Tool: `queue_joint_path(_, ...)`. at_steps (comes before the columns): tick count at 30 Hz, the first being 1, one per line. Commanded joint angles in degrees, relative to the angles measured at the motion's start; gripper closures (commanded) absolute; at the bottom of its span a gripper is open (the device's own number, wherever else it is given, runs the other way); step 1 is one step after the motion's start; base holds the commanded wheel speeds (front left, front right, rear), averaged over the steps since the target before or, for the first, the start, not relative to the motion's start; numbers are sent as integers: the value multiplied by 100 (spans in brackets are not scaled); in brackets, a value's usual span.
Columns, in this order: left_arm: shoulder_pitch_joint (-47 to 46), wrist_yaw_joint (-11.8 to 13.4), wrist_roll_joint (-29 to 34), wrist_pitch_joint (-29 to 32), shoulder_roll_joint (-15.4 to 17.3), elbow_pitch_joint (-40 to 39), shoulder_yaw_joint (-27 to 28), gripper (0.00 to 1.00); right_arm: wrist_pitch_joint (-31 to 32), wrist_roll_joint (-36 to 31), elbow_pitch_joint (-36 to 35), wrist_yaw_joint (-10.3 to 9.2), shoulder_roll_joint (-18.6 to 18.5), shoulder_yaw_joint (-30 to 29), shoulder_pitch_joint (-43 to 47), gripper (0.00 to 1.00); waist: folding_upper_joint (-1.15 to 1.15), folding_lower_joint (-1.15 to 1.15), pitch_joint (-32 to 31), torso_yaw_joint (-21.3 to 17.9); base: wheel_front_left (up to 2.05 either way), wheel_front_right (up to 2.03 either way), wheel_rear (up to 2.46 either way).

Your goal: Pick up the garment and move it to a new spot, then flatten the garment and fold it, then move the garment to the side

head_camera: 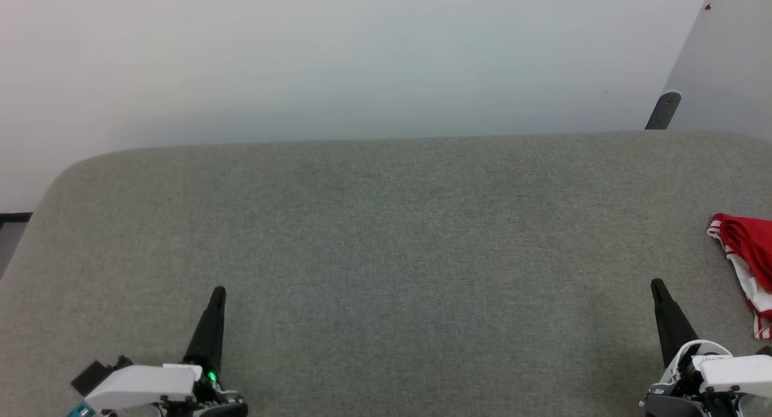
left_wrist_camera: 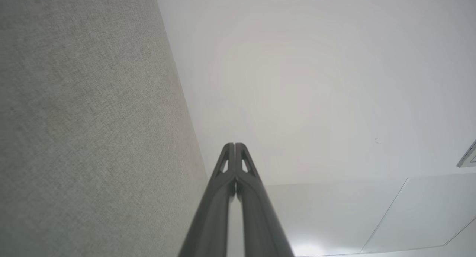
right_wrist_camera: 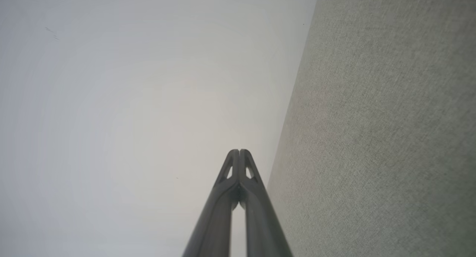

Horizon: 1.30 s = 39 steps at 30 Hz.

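Observation:
The garment (head_camera: 748,254) lies bunched at the far right edge of the head view, red cloth with white and red-and-white striped trim, partly cut off by the frame. My right gripper (head_camera: 656,284) stands at the lower right, left of the garment and apart from it, its dark fingers pressed together with nothing between them. My left gripper (head_camera: 218,292) is at the lower left, far from the garment, also shut and empty. The left wrist view shows the left gripper (left_wrist_camera: 234,144) with tips touching, and the right wrist view shows the right gripper (right_wrist_camera: 239,151) the same way.
A wide grey fabric-covered table (head_camera: 386,224) spreads across the head view, with a rounded corner at the back left. Behind it rises a pale wall (head_camera: 338,55). A dark post (head_camera: 663,110) stands at the back right beside a pale panel.

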Motion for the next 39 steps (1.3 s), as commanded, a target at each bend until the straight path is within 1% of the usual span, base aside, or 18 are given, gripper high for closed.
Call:
queue_joint_path(1,-88,-20,-102,18,-15,2,22,100,26,88,10,2,17,-14,-84,100,0,0,3,-1,0,0,0)
queue_joint_path(12,-166,-22,-479,133,-38,45,34,100,81,444,67,2,40,-29,-146,100,0,0,28,-11,0,0,0)
queue_joint_path(39,-160,-22,-466,125,-35,42,29,100,78,425,64,2,38,-23,-107,100,0,0,28,-11,0,0,0)
